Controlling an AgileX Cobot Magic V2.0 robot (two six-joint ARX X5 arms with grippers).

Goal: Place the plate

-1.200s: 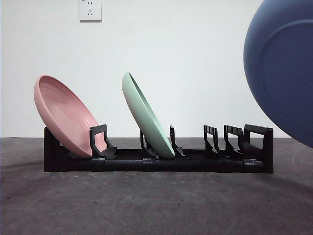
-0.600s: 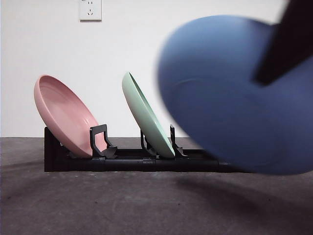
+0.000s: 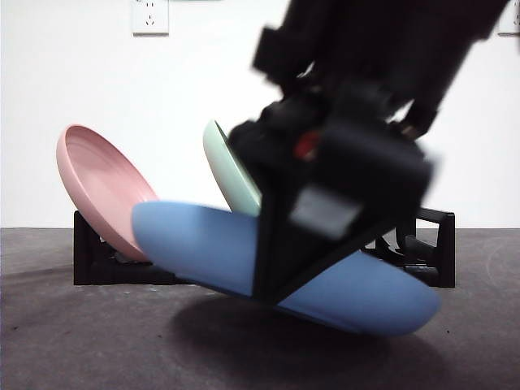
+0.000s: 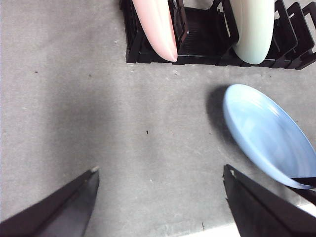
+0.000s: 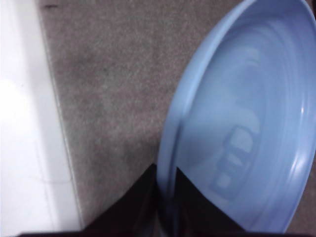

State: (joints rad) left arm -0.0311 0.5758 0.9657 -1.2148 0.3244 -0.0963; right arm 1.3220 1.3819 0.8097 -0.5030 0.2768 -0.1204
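The right claw (image 5: 165,197) is clamped on the rim of the blue plate (image 3: 211,248), holding it tilted and low over the grey surface (image 3: 97,341), just in front of the black rack (image 3: 435,244); the pink plate (image 3: 101,191) and green plate (image 3: 231,175) lean in the rack's slots; the left claw (image 4: 160,205) hovers with its jaws wide apart, gripping nothing, near the rack.

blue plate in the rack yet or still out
Out. The blue plate hangs tilted in front of the rack, above the table, its rim clamped in the right gripper.
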